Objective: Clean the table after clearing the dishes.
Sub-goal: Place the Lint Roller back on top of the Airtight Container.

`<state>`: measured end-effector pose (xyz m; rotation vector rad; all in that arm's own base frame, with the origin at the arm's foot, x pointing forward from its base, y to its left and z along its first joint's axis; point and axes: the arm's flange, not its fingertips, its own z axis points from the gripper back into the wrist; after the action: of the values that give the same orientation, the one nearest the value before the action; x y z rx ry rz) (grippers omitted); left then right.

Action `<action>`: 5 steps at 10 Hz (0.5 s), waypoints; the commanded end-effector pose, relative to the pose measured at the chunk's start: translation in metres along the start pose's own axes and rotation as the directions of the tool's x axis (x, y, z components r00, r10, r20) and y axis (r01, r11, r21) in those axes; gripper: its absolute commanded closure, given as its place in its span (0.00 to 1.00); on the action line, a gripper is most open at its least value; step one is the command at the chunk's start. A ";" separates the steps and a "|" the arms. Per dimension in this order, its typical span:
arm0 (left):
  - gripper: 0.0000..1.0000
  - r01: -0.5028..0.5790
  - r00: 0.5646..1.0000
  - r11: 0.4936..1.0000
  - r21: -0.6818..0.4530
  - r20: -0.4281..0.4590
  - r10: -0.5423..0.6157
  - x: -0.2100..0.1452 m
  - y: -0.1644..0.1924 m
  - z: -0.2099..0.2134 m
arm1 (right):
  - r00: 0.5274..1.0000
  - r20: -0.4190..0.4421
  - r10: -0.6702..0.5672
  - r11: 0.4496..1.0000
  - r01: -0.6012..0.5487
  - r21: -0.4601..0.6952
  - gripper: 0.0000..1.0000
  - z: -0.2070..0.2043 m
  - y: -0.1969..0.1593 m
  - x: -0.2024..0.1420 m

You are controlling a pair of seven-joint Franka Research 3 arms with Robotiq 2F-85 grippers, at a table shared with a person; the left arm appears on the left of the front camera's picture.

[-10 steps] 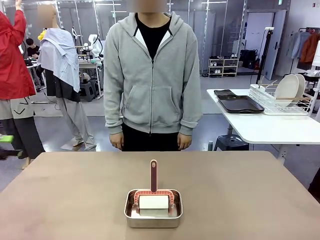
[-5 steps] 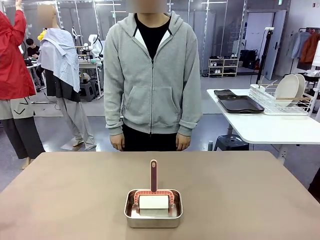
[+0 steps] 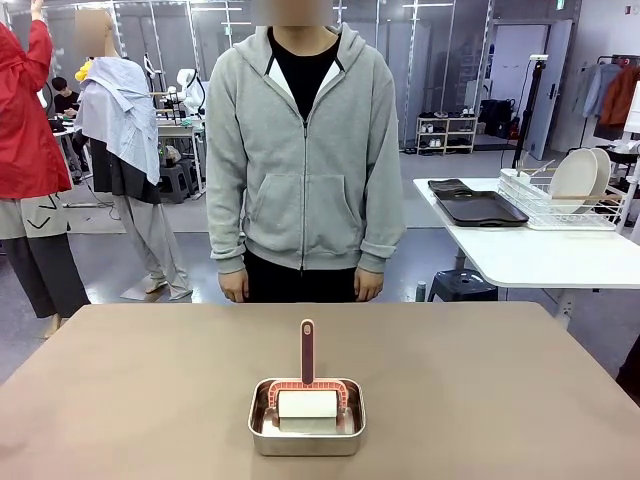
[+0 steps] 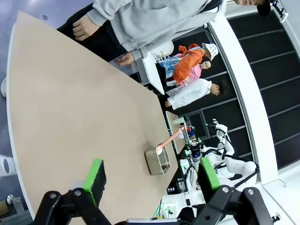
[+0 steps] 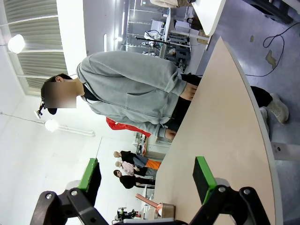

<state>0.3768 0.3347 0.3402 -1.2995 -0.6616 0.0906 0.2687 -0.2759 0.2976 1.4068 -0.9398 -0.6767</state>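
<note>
Lint roller (image 3: 307, 400) in steel pan (image 3: 306, 418) on table (image 3: 150, 400) — no readable labels, both grippers' jaws wide open, empty.

One brown table (image 3: 150, 380). One steel pan (image 3: 306, 432) on it, toward 6 o'clock, holding one lint roller (image 3: 307, 395). One person (image 3: 305, 150) at 12 o'clock. One white side table (image 3: 540, 255) at 2 o'clock: two dark trays (image 3: 480, 208), one dish rack (image 3: 560, 205), two white plates (image 3: 580, 175).

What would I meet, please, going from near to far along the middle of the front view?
steel pan holding the lint roller → roller's upright handle → bare table → person in a grey hoodie
</note>
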 end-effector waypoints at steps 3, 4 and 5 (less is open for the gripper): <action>0.00 0.007 1.000 1.000 0.002 -0.002 -0.007 0.000 -0.002 0.002 | 1.000 -0.011 0.007 1.000 -0.007 -0.002 0.00 0.001 0.005 -0.012; 0.00 0.007 1.000 1.000 0.002 -0.002 -0.007 0.000 -0.002 0.002 | 1.000 -0.011 0.007 1.000 -0.007 -0.002 0.00 0.001 0.005 -0.012; 0.00 0.007 1.000 1.000 0.002 -0.002 -0.007 0.000 -0.002 0.002 | 1.000 -0.011 0.007 1.000 -0.007 -0.002 0.00 0.001 0.005 -0.012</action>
<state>0.3768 0.3347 0.3402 -1.2994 -0.6615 0.0905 0.2687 -0.2759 0.2976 1.4068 -0.9398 -0.6767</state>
